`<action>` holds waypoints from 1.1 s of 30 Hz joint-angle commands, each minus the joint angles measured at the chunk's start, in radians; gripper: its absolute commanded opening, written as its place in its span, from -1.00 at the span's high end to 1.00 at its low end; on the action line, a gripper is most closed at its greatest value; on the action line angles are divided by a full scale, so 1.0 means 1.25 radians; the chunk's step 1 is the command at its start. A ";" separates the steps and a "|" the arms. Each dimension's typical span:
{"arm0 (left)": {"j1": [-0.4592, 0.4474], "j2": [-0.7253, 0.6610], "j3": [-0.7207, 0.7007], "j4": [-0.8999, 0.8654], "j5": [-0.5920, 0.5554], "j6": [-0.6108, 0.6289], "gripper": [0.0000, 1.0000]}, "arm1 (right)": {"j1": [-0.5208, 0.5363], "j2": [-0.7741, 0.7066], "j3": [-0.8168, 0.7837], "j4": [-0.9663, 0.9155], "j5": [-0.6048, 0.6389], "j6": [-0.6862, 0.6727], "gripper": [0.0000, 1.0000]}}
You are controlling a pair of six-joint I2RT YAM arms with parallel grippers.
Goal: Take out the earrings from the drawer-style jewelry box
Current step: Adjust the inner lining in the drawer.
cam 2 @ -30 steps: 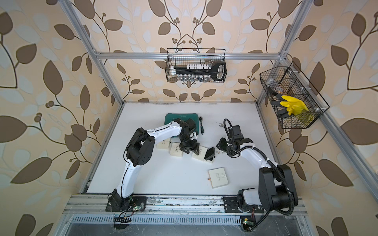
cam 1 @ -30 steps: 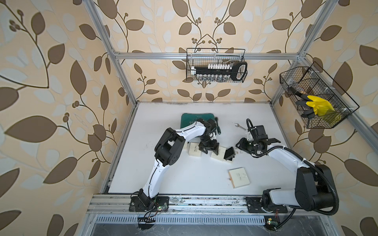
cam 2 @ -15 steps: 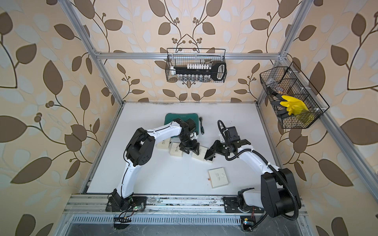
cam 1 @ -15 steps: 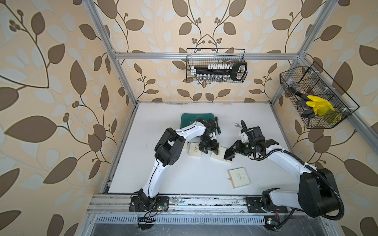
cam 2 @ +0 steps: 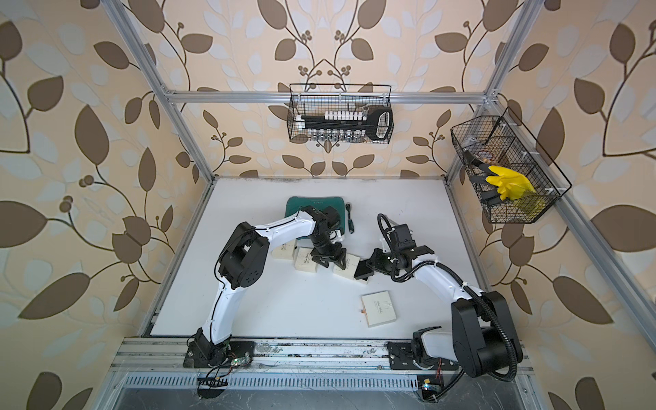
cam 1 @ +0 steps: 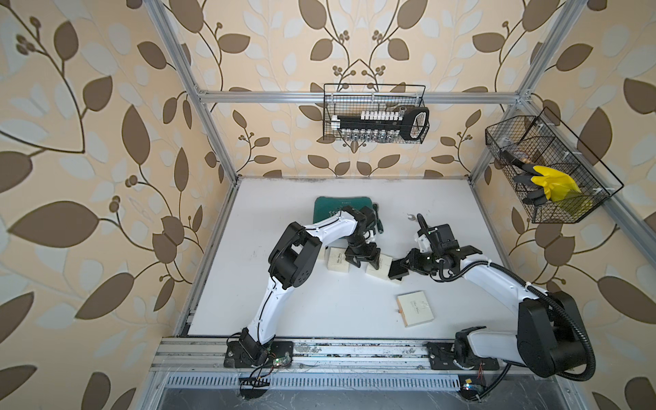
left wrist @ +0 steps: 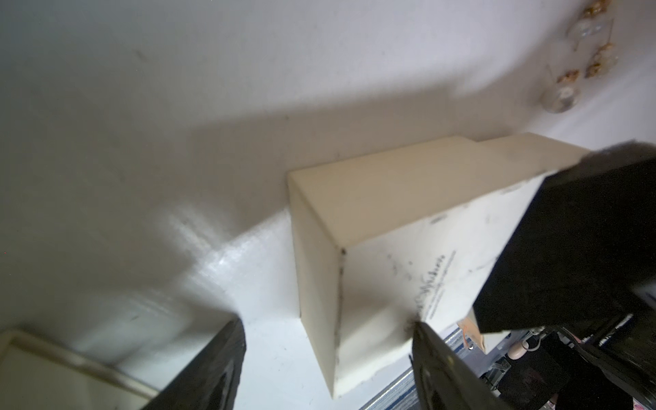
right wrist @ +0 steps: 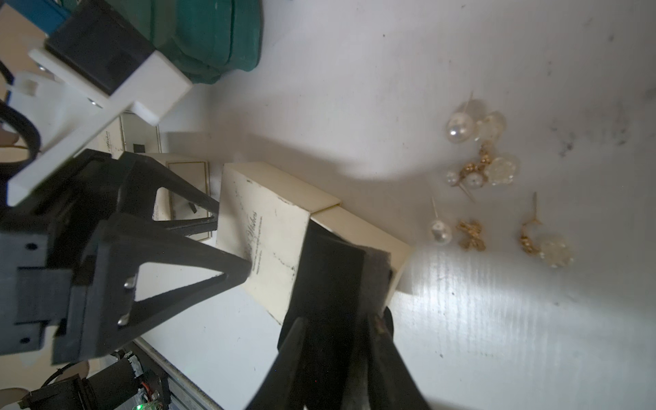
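The cream drawer-style jewelry box [right wrist: 262, 241] [cam 1: 378, 271] lies mid-table, and its black drawer [right wrist: 330, 277] [cam 1: 397, 272] [cam 2: 364, 271] sticks out of the end facing my right arm. My right gripper [right wrist: 337, 326] [cam 1: 408, 266] is shut on that drawer, one finger on each side. At the box's other end my left gripper [left wrist: 323, 330] [cam 1: 362, 261] stands open astride a corner. One of its fingers touches the lid; the other stays clear of the side. The earrings [right wrist: 497, 177] [left wrist: 582, 53], pearl and gold pieces, lie loose on the white table beyond the box.
Two more cream boxes [cam 1: 339, 261] sit under the left arm, and a flat one [cam 1: 415, 309] lies near the front. A green pouch [cam 1: 340, 209] lies at the back. A silver wrench [cam 1: 410, 215] is behind the right wrist. Wire baskets [cam 1: 376, 113] hang on the walls.
My right gripper has moved left to the black drawer and narrowed its jaws round it. The left arm and the box have not moved.
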 commanded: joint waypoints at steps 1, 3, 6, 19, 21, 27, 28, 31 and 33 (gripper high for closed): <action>-0.008 0.007 0.000 -0.036 -0.040 0.017 -0.51 | 0.005 0.002 -0.015 0.003 -0.017 0.002 0.46; -0.008 0.007 0.002 -0.036 -0.040 0.018 -0.51 | 0.005 0.003 -0.018 0.004 -0.023 0.004 0.52; -0.009 0.007 0.002 -0.036 -0.041 0.017 -0.51 | 0.005 0.002 -0.024 0.008 -0.033 0.007 0.61; -0.010 0.002 0.004 -0.035 -0.037 0.017 -0.51 | 0.004 -0.122 -0.069 -0.019 0.114 0.081 0.92; -0.009 0.000 0.006 -0.033 -0.026 0.018 -0.51 | 0.007 -0.146 -0.098 0.013 0.121 0.109 0.91; -0.010 -0.013 0.021 -0.032 0.038 0.022 -0.51 | 0.022 -0.155 -0.113 0.041 0.156 0.130 0.90; -0.009 -0.014 0.023 -0.032 0.053 0.024 -0.52 | 0.027 -0.155 -0.113 0.042 0.168 0.133 0.90; -0.009 -0.023 0.023 -0.027 0.085 0.025 -0.52 | 0.035 -0.155 -0.115 0.056 0.190 0.137 0.90; -0.009 -0.029 0.019 -0.025 0.100 0.025 -0.52 | 0.038 -0.155 -0.113 0.064 0.205 0.144 0.90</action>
